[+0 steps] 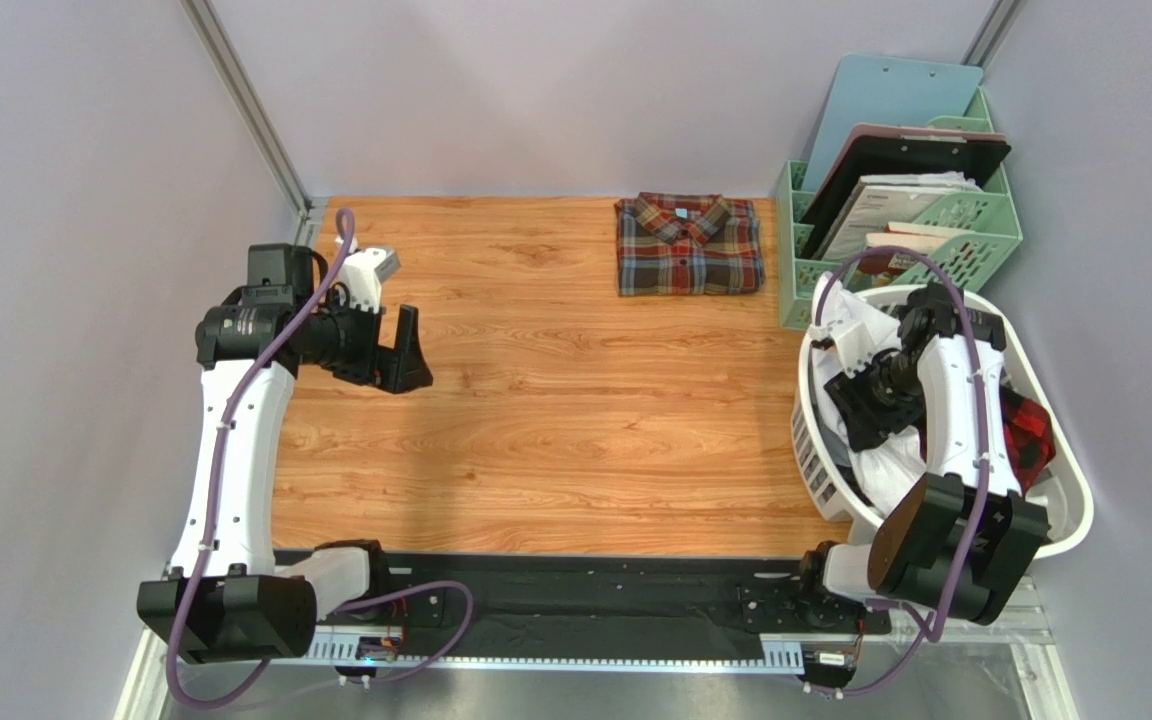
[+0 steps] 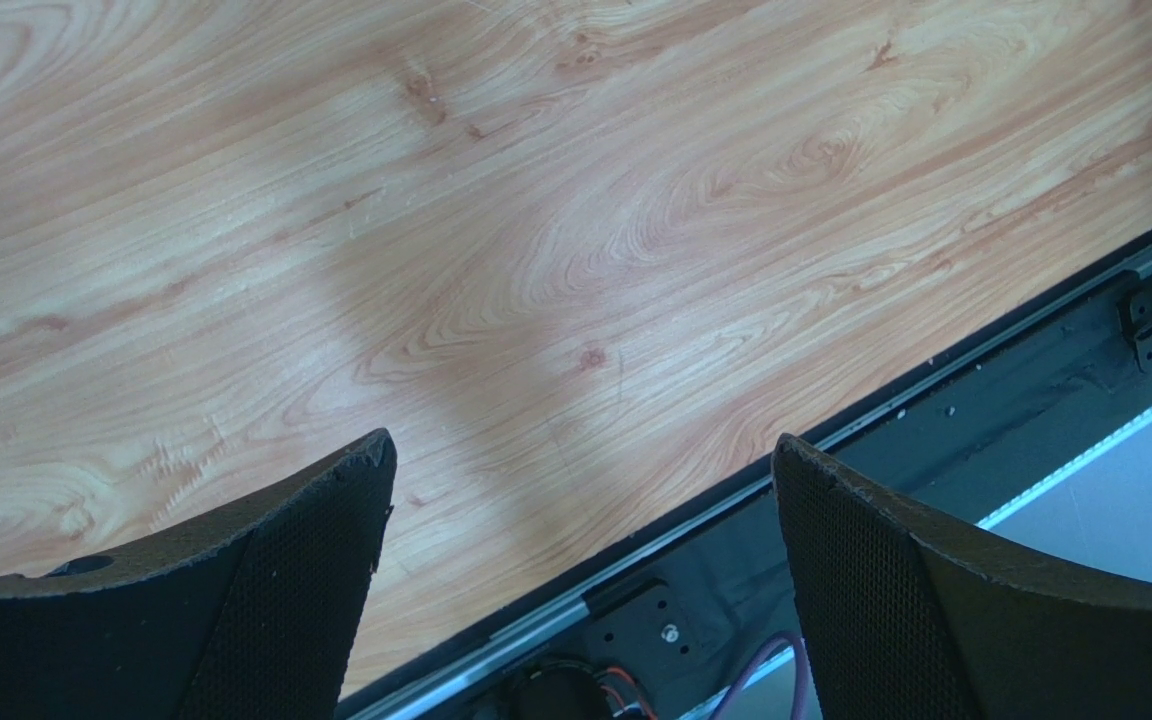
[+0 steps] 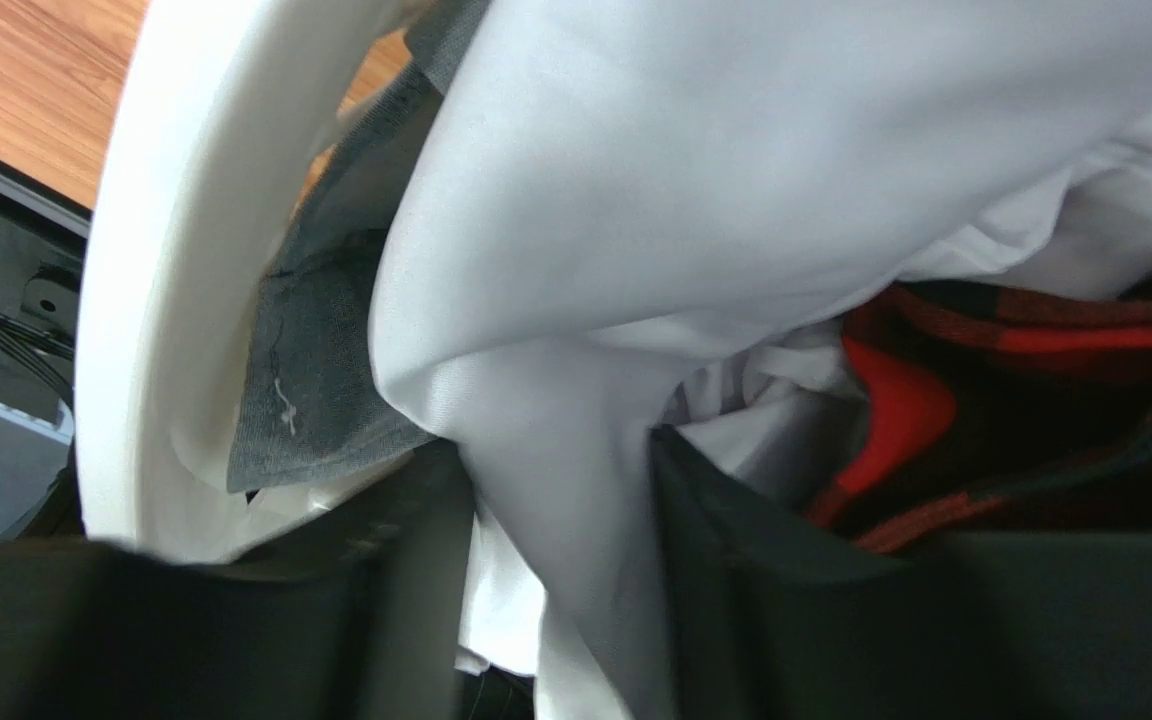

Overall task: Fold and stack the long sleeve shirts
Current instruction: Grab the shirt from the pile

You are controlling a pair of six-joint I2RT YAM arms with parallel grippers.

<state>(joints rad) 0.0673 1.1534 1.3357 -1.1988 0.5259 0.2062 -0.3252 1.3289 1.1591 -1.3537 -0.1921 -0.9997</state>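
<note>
- In the top external view, we are taking the laundry basket (image 1: 1078,488) as our landmark. The plaid shirt (image 1: 687,245) is lying folded on the table (image 1: 537,435), beyond the basket and to its left. The white shirt (image 1: 886,473) is sitting bunched inside the basket. The right gripper (image 1: 856,408) is reaching down into the basket, so the right arm is by far the nearer one. The left gripper (image 1: 405,360) is hovering well across the table from the basket.
- In the left wrist view, the left gripper (image 2: 582,450) is hanging spread wide and gripping nothing, with only bare table (image 2: 537,225) beneath it.
- In the right wrist view, the right gripper (image 3: 560,503) is pinching a fold of the white shirt (image 3: 687,225) just inside the basket rim (image 3: 177,300). The cloth is running straight ahead from the fingers. A red and black cloth (image 3: 988,390) is lying beside it and a grey cloth (image 3: 312,390) against the rim, so we are judging that the lift should go upward, clear of the rim.
</note>
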